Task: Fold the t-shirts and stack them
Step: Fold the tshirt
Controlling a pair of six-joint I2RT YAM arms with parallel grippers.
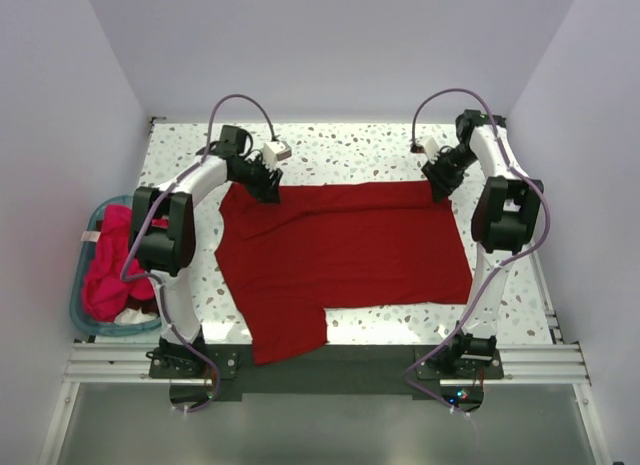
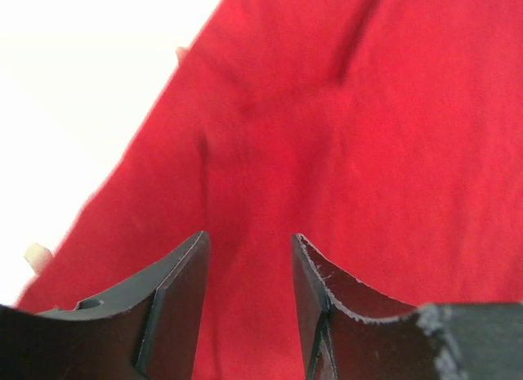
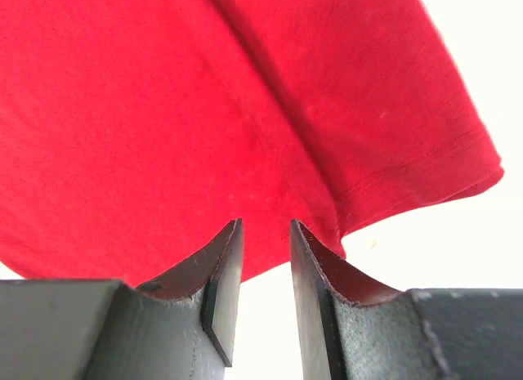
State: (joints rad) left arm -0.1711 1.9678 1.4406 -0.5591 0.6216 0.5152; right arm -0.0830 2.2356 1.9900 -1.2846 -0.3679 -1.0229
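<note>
A deep crimson t-shirt (image 1: 340,250) lies spread flat on the speckled table (image 1: 360,150), one sleeve hanging toward the near edge. My left gripper (image 1: 268,188) hovers over the shirt's far-left corner. In the left wrist view the left gripper (image 2: 249,237) is open, with flat red cloth (image 2: 368,135) showing below the gap. My right gripper (image 1: 440,190) is at the far-right corner. In the right wrist view the right gripper (image 3: 266,223) is open, its tips at the hem of the shirt (image 3: 163,110), and bare table shows between the fingers. Brighter pinkish-red t-shirts (image 1: 105,270) sit bunched in a basket.
The teal plastic basket (image 1: 78,295) stands off the table's left edge, beside the left arm's base. White walls enclose the table on three sides. A metal rail runs along the near edge under both arm bases.
</note>
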